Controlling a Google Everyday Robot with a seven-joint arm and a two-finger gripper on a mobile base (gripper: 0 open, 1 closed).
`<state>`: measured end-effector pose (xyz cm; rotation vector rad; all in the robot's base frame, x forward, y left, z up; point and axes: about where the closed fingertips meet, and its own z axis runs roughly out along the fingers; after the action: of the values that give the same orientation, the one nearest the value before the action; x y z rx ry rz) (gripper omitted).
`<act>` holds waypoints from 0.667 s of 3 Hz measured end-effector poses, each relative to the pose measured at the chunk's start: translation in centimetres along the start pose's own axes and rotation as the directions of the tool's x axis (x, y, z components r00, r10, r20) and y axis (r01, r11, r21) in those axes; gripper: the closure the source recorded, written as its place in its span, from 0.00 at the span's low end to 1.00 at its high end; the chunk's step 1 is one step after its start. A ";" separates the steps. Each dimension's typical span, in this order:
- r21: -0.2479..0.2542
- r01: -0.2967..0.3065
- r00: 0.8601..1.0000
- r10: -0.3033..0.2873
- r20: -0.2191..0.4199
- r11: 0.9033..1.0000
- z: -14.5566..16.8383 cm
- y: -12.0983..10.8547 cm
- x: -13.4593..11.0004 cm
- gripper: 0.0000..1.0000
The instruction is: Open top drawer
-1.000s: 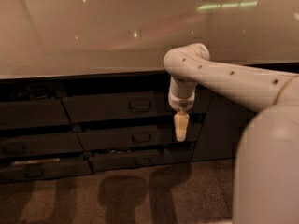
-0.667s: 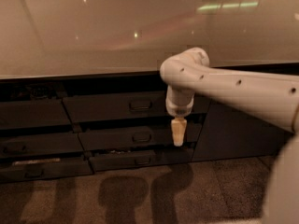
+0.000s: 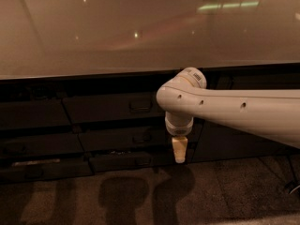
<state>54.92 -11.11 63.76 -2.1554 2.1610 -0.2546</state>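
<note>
Camera view shows the tool (image 3: pixel 179 151) hanging point-down from the end of the big white arm (image 3: pixel 234 109). I cannot tell if the tool is open or closed. It holds nothing. It hangs low, in front of the right end of the two lower drawers (image 3: pixel 117 138), a bit above the floor (image 3: pixel 225 191).

Up and to the left of the tool is the top drawer (image 3: pixel 103 109). It sits right under the edge of the pale desk (image 3: pixel 140 27). Its dark flat front looks pushed all the way in. The tool is not touching it.

I think this drawer will feel hard and stiff, not soft. It is wide, so it may be a bit heavy, and it should slide straight out toward the robot. The flat front gives nothing to grab. The only good spot is the small handle (image 3: pixel 140 106) in the middle of the front. It looks small and smooth, so the tool could slip off. The tool needs to go up and left to reach that handle, hook or pinch it well, and pull straight back, not sideways.
</note>
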 end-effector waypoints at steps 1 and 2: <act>0.000 0.000 1.000 0.000 0.000 1.000 0.0 0.0 0.0 0.00; 0.056 -0.019 1.000 0.018 0.020 0.998 -3.0 0.4 -0.1 0.00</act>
<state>54.04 -10.86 66.66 -2.0984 2.1361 -0.2887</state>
